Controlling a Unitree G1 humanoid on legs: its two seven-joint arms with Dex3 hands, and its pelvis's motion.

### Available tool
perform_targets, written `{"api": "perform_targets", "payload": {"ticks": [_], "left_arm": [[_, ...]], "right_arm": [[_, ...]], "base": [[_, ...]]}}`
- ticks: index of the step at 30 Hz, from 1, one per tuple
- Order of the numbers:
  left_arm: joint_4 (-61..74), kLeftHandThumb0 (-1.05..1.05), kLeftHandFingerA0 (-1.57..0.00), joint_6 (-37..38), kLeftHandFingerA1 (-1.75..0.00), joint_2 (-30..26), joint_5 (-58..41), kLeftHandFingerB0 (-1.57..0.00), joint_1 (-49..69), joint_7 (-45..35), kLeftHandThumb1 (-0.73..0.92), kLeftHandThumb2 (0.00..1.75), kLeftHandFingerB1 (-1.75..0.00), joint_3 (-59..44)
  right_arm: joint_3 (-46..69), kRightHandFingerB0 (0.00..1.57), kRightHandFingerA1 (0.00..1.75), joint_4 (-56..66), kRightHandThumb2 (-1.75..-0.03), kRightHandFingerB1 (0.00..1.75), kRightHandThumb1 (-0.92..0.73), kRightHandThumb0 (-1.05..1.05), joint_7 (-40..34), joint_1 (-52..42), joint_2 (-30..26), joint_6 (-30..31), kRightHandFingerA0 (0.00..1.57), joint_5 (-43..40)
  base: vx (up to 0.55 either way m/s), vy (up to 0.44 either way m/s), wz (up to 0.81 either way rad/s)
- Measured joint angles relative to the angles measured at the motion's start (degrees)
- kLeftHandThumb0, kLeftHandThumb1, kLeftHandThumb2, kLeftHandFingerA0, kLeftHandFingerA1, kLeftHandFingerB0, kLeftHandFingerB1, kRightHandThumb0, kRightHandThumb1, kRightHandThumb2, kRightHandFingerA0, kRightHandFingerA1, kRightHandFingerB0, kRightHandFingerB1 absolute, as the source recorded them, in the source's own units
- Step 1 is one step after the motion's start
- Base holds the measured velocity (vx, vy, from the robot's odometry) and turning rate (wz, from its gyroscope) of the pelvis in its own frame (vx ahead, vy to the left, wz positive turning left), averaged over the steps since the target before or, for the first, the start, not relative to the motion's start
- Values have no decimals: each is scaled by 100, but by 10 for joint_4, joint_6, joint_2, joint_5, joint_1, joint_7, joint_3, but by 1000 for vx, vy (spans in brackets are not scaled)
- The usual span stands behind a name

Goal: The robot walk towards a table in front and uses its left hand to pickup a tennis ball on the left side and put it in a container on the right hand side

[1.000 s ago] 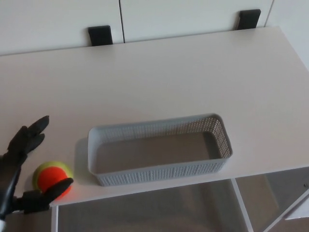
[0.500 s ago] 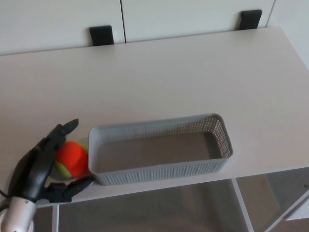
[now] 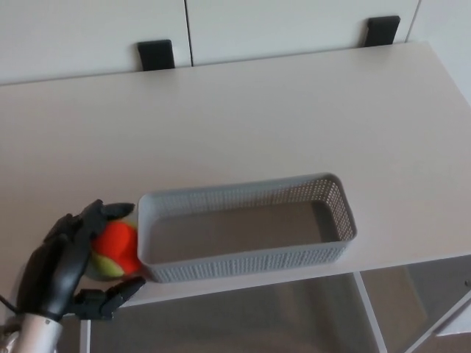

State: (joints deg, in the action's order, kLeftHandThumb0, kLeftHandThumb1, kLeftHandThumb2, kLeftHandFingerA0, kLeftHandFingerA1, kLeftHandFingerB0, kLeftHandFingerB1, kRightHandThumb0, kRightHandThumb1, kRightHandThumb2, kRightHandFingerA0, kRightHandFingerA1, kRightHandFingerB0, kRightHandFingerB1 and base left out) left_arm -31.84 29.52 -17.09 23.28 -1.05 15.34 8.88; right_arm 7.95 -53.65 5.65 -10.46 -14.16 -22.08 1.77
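The robot's black left hand comes in at the lower left corner of the head view, over the near edge of the plain white counter. Its fingers curl over the top of the orange and yellow-green tennis ball and the thumb reaches under it, so the hand is clamped on the ball. The ball sits right against the outside of the left end wall of the long grey perforated plastic basket, and is not inside it. Whether the ball rests on the counter or is raised off it cannot be told. The basket lies lengthwise along the near edge of the counter, its inside bare. Two small black brackets stand at the far edge of the counter, well apart, against white cabinet panels. The right hand does not show.
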Motion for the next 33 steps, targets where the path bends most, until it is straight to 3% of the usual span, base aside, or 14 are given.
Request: {"api": "perform_targets", "payload": {"ticks": [1,2,5,7,13,14,17,19,20,26,33], "left_arm": [[0,-40,-97,1,-129,1,-1,-82,0,3,51,88,-119,-1],[-1,-29,-62,2,-175,2,-2,-51,0,6,69,57,-164,-2],[-4,-28,-61,6,-175,6,-14,-50,-1,7,72,52,-162,-9],[-2,-26,-59,9,-175,8,-24,-44,-2,6,66,60,-167,-13],[21,-27,-65,9,-174,10,-60,-56,7,-14,71,52,-159,-30],[26,-24,-75,9,-175,10,-63,-58,9,-17,72,52,-155,-33],[56,-25,-72,4,-172,7,-82,-57,21,-35,72,51,-153,-54],[72,-20,-77,-4,-175,3,-93,-58,28,-48,70,51,-153,-70],[83,-19,-71,-12,-175,1,-103,-56,32,-56,66,58,-162,-81],[143,-5,-74,-40,-175,-1,-156,-55,29,-89,68,55,-175,-138],[285,-7,-75,-89,-175,-8,-210,-52,1,-120,67,54,-175,-184]], "right_arm": [[0,48,71,0,-58,48,-61,-67,0,1,0,1,67,0],[0,48,70,0,-58,48,-61,-67,0,1,0,1,66,0],[0,48,71,-2,-58,49,-61,-68,0,3,0,2,66,1],[-1,47,70,-4,-58,48,-61,-67,-1,3,0,3,66,1],[-2,48,68,2,-58,46,-61,-67,-2,6,0,8,67,1],[-3,47,67,3,-58,46,-61,-67,-2,6,0,9,66,1],[-6,47,66,8,-59,45,-61,-67,-2,6,-3,14,67,3],[-7,48,66,11,-58,45,-62,-66,-2,7,-5,16,67,3],[-7,48,65,12,-58,45,-62,-66,-2,7,-5,16,68,3],[-8,48,67,15,-58,45,-62,-67,-2,10,-6,19,68,3],[-10,49,67,15,-59,46,-62,-67,-2,11,-7,22,68,3]], "base": [[0,0,0],[0,0,0],[0,0,0],[0,0,0],[0,0,0],[0,0,0],[0,0,0],[0,0,0],[0,0,0],[0,0,0],[0,0,0]]}}
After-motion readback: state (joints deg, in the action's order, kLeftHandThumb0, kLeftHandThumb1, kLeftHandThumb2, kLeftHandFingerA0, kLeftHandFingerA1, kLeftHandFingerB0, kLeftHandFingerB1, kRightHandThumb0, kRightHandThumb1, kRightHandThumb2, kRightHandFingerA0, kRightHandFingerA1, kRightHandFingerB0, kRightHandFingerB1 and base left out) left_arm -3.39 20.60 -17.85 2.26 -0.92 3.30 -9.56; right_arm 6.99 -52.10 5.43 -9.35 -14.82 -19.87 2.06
